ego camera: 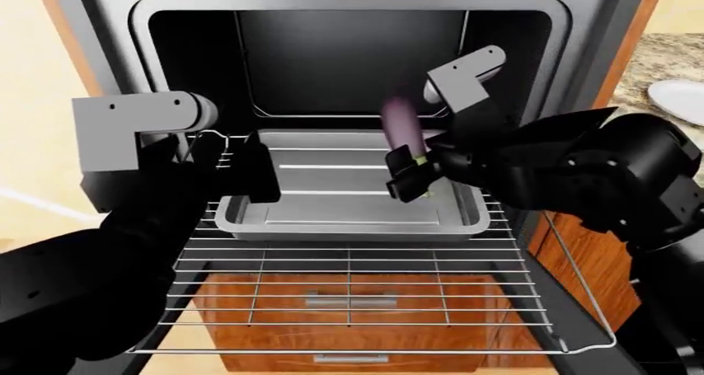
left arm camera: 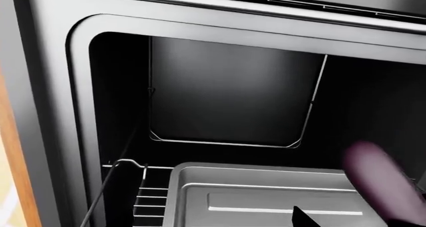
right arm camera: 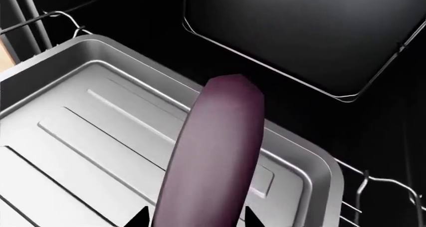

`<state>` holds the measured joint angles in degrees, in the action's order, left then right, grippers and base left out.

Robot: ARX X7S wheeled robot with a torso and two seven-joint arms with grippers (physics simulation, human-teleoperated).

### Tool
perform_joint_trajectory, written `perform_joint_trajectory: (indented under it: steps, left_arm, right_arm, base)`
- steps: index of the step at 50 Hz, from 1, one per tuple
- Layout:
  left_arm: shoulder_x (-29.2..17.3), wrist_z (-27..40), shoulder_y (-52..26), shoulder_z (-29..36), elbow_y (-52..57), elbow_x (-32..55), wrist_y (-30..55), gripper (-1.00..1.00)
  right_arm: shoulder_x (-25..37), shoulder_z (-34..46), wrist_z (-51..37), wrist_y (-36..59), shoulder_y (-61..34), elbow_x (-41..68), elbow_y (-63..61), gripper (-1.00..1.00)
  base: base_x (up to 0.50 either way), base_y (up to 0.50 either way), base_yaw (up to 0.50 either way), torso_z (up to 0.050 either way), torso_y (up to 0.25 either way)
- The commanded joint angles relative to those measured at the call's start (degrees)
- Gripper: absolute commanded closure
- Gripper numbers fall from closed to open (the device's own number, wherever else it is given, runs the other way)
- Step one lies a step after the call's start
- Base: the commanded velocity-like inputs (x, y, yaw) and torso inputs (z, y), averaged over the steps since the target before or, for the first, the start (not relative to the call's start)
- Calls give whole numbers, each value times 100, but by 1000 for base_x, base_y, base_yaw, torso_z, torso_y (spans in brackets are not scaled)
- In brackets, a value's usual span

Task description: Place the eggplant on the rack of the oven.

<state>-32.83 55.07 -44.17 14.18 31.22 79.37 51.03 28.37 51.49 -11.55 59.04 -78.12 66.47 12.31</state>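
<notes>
The right gripper (ego camera: 410,180) holds the slim, glossy dark purple eggplant (ego camera: 401,126) by its light green stem end, the jaws closed on it. The eggplant stands nearly upright in the air above the shallow grey metal baking tray (ego camera: 253,227), which sits on the pulled-out silver wire rack (ego camera: 349,297) of the dark steel-framed oven (ego camera: 148,16). If released here, the eggplant probably lands in the tray, not on the bars, or it rolls away. The left gripper (ego camera: 259,171) hangs beside the tray; whether its jaws are open cannot be told.

Left gripper (ego camera: 259,173) visible beside tray; jaw state unreadable. Eggplant (right arm camera: 209,157) base cut off; blurred in left wrist view.
</notes>
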Motion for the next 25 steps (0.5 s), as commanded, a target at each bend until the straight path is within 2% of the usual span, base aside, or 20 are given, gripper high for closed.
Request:
perform_joint_trajectory:
  steps: [1,25]
  left_arm:
    - [13,-46,-50,69,-63,-75,6,-100]
    - [-3,-23,-21,70,-74,-73,-55,-100]
  right_arm:
    - [-220,272,566,-281,-93,-473,515,100]
    - [-673,698,1216,-703,-131,-980,1398,100]
  base:
    - [0,0,0,0,0]
    - [0,0,0,0,0]
